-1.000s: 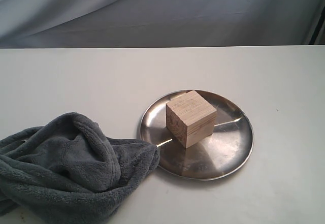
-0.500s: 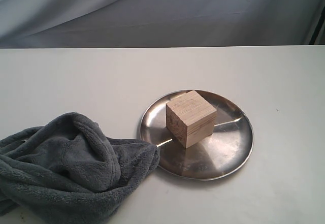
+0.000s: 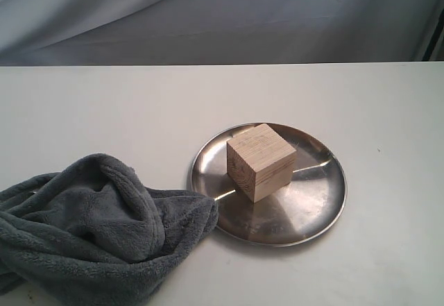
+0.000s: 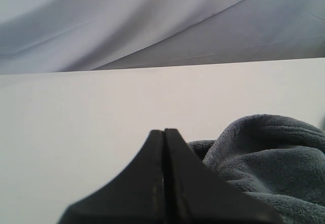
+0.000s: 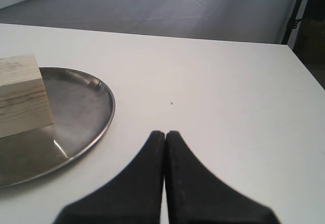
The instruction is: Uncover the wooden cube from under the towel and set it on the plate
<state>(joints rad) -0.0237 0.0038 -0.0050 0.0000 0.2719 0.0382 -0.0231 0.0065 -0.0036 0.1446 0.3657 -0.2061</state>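
The wooden cube [image 3: 260,162], light tan with grain lines, stands on the round steel plate [image 3: 316,202] right of the table's middle. The dark grey towel [image 3: 90,233] lies bunched at the front left, one fold touching the plate's rim. Neither arm shows in the exterior view. My left gripper [image 4: 164,131] is shut with nothing in it, beside the towel [image 4: 269,158]. My right gripper [image 5: 165,133] is shut and empty, over bare table beside the plate [image 5: 81,107], which carries the cube [image 5: 20,94].
A grey cloth backdrop [image 3: 222,14] hangs behind the white table [image 3: 104,105]. The table's right edge [image 5: 304,71] shows in the right wrist view, with dark space beyond it.
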